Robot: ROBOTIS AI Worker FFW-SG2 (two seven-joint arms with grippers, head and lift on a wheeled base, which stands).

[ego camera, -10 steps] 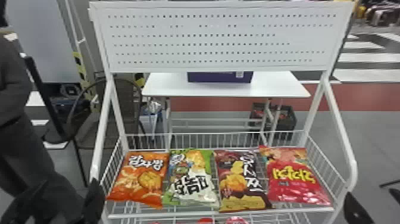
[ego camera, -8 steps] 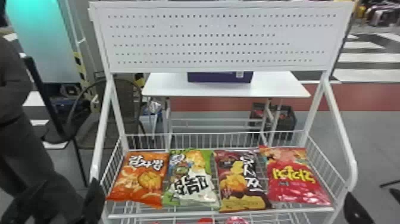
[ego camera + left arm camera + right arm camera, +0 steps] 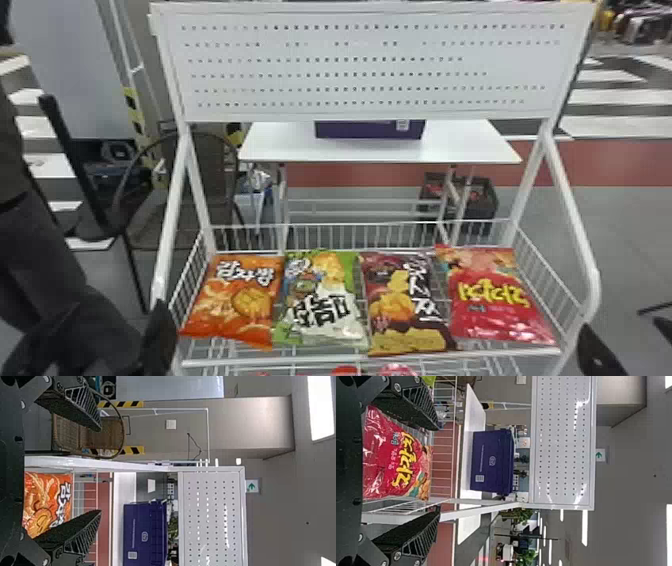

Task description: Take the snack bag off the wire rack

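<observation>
Snack bags (image 3: pixel 325 305) lie four in a row across the lower middle of the head view, all inside the wire rack (image 3: pixel 320 359). None is off it, so gripping, lifting and clearing the rim seem left to do. Left hand (image 3: pixel 100 470) and right hand (image 3: pixel 438 470), at that view's lower corners, have fingers spread wide, holding nothing.
</observation>
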